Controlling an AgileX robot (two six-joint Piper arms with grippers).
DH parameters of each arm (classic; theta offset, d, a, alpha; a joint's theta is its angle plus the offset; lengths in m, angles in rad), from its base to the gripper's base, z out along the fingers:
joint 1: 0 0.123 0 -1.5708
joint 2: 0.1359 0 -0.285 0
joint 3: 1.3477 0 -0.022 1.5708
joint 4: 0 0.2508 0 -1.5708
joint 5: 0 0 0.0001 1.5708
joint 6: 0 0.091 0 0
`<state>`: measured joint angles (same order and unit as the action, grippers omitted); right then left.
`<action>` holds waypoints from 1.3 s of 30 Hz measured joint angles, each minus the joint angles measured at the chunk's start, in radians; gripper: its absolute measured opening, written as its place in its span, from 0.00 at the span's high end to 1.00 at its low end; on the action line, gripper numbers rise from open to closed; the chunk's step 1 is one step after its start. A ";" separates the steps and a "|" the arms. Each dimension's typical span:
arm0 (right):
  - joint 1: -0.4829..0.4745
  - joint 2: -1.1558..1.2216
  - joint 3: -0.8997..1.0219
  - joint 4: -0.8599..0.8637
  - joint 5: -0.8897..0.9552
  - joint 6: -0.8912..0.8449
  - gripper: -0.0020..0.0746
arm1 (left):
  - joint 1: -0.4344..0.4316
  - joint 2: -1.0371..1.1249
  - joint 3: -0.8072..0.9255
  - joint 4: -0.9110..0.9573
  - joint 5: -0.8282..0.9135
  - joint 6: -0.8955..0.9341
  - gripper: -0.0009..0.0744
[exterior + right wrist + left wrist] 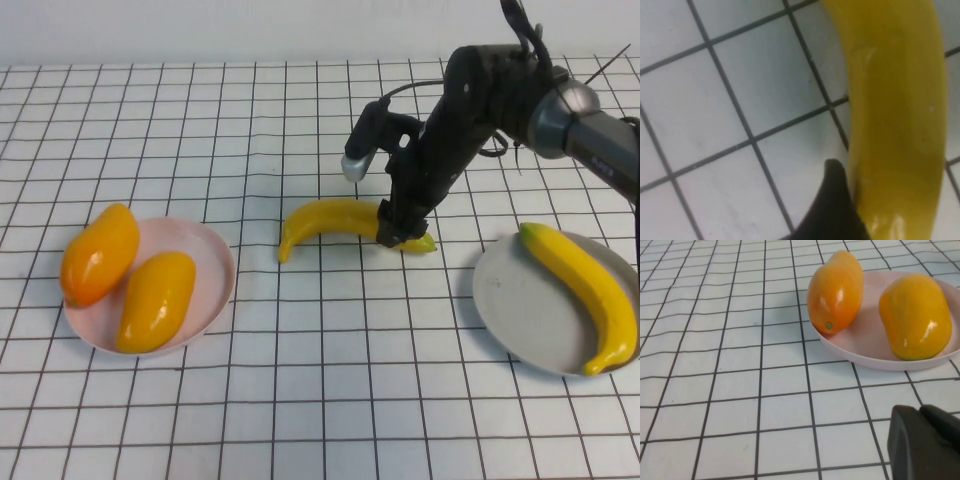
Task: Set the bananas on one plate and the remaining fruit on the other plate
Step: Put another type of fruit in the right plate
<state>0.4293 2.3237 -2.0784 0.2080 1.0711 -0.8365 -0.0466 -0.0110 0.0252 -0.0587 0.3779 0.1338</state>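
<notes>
Your right gripper (403, 232) sits at the table's centre, jaws spread wide astride the loose banana (330, 222), not clamping it. The second banana (585, 295) lies on the grey plate (500, 300) at 3 o'clock. Both mangoes (150, 300) fill the pink plate (215, 265) at 9 o'clock. Your left gripper (925, 440) hangs near that plate, jaws closed and empty.

Scene is lit brightly and evenly, w/ diffuse light from above. Soft, short shadows are cast under the pink plate (875, 360) and the banana on the table (340, 222). Small white glare spots are seen on the glossy mango-like fruits (836, 290). High view is sharp. Right wrist view is blurred throughout, esp. the dark fingertip (835, 200); left wrist foreground is soft.
</notes>
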 joint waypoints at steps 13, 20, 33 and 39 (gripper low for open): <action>0.000 0.047 -0.097 -0.028 0.111 0.196 0.57 | 0.000 0.000 0.000 0.000 0.000 0.000 0.99; -0.035 -0.101 -0.063 -0.121 0.152 0.509 0.57 | 0.000 0.000 0.000 0.000 0.000 0.000 0.99; -0.062 -0.593 0.751 -0.254 -0.137 0.874 0.57 | 0.000 0.000 0.000 0.000 0.000 0.000 0.99; -0.062 -0.649 0.959 -0.346 -0.247 1.045 0.57 | 0.000 0.000 0.000 0.000 0.000 0.000 0.99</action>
<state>0.3670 1.6751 -1.1190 -0.1379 0.8236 0.2084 -0.0466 -0.0110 0.0252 -0.0587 0.3779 0.1338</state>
